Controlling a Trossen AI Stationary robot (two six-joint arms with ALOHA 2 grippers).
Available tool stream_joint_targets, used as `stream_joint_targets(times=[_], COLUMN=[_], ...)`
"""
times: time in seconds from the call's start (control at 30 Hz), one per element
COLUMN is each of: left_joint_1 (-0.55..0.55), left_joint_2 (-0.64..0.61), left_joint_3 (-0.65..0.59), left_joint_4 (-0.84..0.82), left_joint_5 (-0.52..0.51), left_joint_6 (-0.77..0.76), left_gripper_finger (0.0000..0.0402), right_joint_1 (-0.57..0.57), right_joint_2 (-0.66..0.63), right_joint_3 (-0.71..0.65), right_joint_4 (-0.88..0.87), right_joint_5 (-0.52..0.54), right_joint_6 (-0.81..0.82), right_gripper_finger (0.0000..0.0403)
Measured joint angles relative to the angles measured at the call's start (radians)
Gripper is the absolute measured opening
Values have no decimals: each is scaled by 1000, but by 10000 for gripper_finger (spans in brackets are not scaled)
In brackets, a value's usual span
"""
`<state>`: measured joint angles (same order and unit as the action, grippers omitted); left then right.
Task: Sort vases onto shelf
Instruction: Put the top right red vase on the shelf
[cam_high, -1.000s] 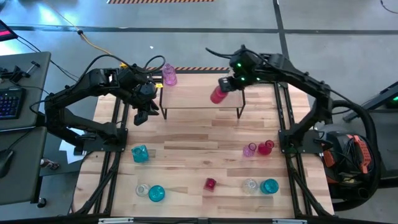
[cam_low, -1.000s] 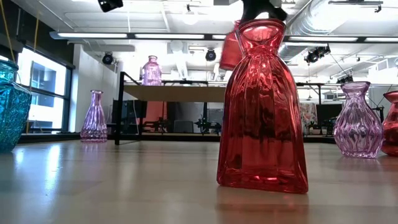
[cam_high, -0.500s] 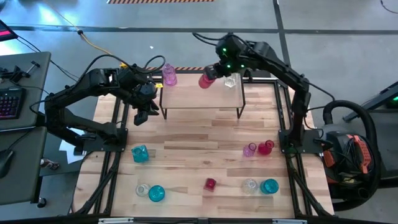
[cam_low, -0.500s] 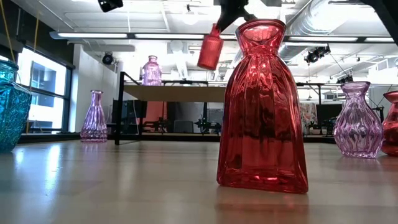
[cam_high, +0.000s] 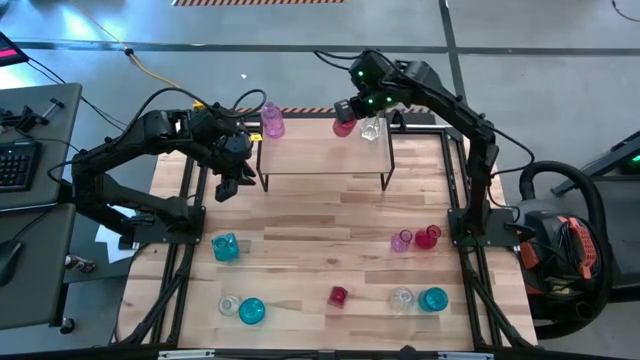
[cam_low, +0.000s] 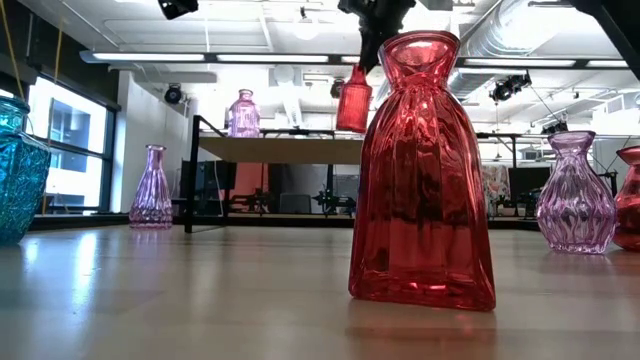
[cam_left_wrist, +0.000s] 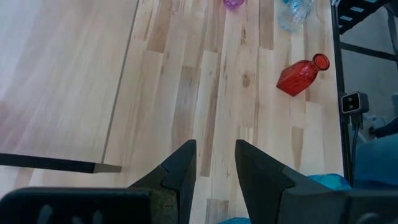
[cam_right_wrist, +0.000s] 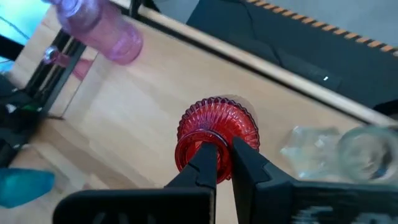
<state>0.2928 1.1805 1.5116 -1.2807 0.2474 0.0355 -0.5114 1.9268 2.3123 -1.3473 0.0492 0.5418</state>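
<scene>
So far the right hand (cam_right_wrist: 222, 163) is gripping a ribbed red glass vase (cam_high: 344, 124) above the wooden shelf (cam_high: 320, 160), where a pink vase (cam_high: 272, 121) and a clear vase (cam_high: 371, 129) are standing; the left hand (cam_left_wrist: 212, 163), narrowly parted, is waiting and nine vases are remaining on the desk (cam_high: 310, 250).

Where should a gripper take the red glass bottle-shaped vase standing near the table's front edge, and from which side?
By the narrow neck just under its flared mouth, coming straight down from above. The red glass vase stands upright, with a wide ribbed body tapering to a slim neck, and open tabletop around it. This looks the surest grip.
</scene>
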Motion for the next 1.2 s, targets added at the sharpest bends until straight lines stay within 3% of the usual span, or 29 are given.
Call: stream_joint_targets(times=[1.2], left_joint_1=[1], left_joint_2=[0], left_joint_3=[0], left_joint_4=[10], left_joint_5=[-56], left_joint_6=[-6], left_gripper_finger=[104], right_joint_1=[-71], right_joint_2=[70], right_joint_3=[-1], right_joint_4=[-8], right_joint_5=[-88], right_joint_6=[-106], right_gripper_finger=[0])
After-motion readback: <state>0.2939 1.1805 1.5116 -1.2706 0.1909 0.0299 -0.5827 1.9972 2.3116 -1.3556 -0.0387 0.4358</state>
